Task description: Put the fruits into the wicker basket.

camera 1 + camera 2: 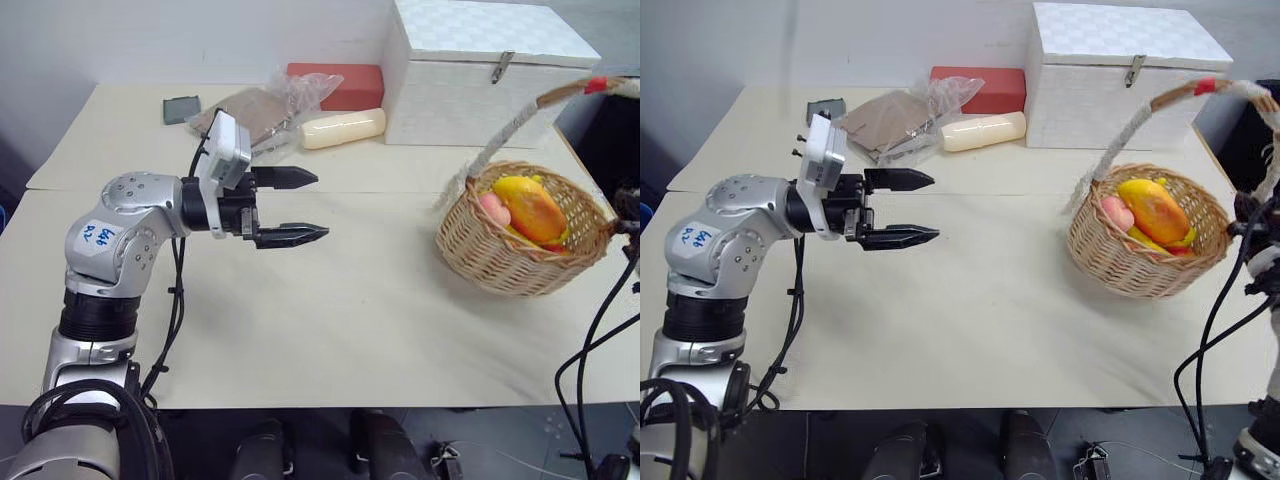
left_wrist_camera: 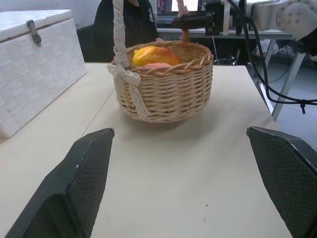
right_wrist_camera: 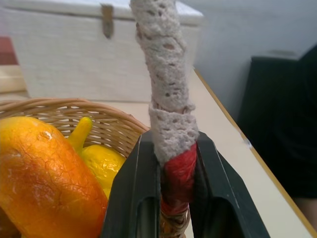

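The wicker basket is held tilted just above the table's right side, its arched handle wrapped in white with red bands. Inside lie a large orange-yellow mango and a pinkish peach, with more yellow and red fruit partly hidden beneath them. My right gripper is at the basket's right rim, shut on the foot of the handle at its red band. My left gripper hovers over the table's middle, open and pointing toward the basket, nothing between its fingers.
A white lidded box stands behind the basket. A cream roll, a red box, a plastic bag and a small dark object lie at the back. Cables hang off the right edge.
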You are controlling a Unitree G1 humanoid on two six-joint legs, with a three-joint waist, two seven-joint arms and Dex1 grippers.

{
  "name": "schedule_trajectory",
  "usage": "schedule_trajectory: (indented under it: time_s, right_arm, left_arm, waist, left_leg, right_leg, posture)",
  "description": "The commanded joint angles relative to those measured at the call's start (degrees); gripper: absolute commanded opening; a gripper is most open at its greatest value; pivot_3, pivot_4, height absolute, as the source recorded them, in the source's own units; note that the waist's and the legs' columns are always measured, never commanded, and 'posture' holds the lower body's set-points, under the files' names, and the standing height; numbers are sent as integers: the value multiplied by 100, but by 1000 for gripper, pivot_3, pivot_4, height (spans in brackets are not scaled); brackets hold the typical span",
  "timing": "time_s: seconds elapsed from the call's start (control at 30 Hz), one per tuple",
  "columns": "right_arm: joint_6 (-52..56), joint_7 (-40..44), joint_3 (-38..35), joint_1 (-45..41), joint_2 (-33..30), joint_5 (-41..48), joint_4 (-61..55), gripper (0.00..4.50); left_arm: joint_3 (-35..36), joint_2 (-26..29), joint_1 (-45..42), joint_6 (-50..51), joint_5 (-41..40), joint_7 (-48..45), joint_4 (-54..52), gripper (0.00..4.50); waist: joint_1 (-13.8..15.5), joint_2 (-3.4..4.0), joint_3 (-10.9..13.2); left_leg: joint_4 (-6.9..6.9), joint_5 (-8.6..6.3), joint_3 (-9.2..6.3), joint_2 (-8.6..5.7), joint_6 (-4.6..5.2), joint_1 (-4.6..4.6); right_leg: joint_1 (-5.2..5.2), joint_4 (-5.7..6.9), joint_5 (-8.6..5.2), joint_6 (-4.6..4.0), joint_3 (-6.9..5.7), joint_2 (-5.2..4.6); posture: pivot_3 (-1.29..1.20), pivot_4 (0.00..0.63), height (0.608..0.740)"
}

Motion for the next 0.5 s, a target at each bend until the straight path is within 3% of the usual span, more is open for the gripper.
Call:
schedule_trajectory:
  time_s: [0.03, 0.17, 0.3, 0.5]
  right_arm:
    - [-584, 126, 98, 179, 24, -100, -63, 1702]
    - [-491, 252, -94, 502, -47, 145, -333, 3106]
    - [-40, 659, -912, 1282, -348, 699, -938, 4459]
    - [817, 2045, -2485, 2820, -1232, 1566, -1231, 4459]
  left_arm:
    - [80, 1, -135, -138, 5, -48, -10, 4500]
    - [104, 13, -110, -153, 9, -69, 4, 4500]
    - [161, 39, -47, -117, -68, -158, 23, 4500]
    - [164, 92, -71, -208, -47, -450, 308, 4500]
  waist:
    - [1, 1, -1]
    - [4, 1, -1]
    - [64, 4, -1]
    - [89, 3, -1]
  left_leg:
    - [0, 0, -1, 1, 0, 0]
    - [0, 0, -2, 5, 0, 1]
    - [0, 0, -10, 7, 0, -2]
    - [2, 0, -23, 0, 7, 14]
  right_leg:
    - [0, 1, 0, 0, 0, 0]
    - [1, 1, 0, 0, 1, 0]
    - [3, 1, -1, 2, 0, 1]
    - [36, -21, 3, 9, -4, 6]
  posture:
    - [0, 150, 740]
    - [0, 150, 740]
    - [0, 150, 740]
    - [0, 150, 740]
